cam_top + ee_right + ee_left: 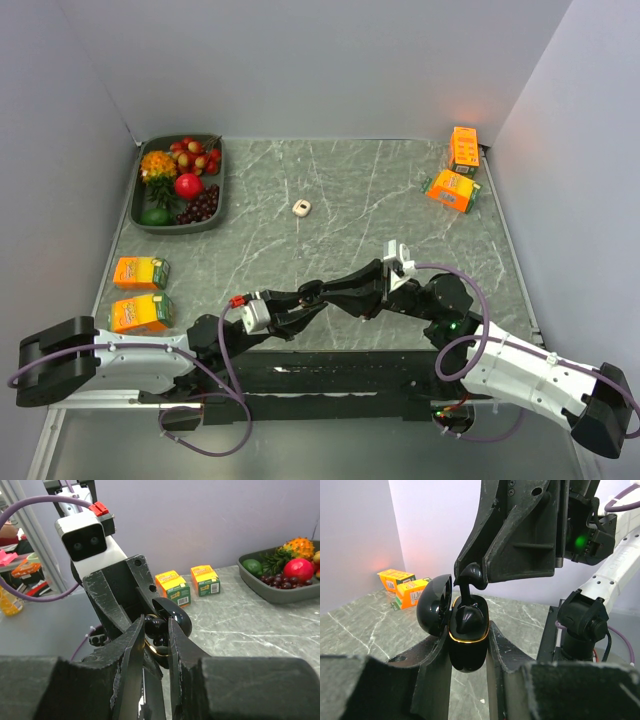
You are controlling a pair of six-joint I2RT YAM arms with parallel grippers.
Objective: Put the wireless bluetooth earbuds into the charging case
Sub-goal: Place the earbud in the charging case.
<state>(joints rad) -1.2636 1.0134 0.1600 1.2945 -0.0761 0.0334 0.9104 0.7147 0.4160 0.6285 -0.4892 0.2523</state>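
Left gripper [468, 632] jaws clamped on charging case [468, 652], upright, lid [432, 605] swung open. Right gripper [155, 623] jaws pinch earbud [470, 575] just above case mouth, stem dipping in. We judge insertion step in hand; next move: straight push down, then release. Second earbud: cannot tell.

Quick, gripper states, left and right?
The left gripper is shut on the charging case.
The right gripper is shut on an earbud.
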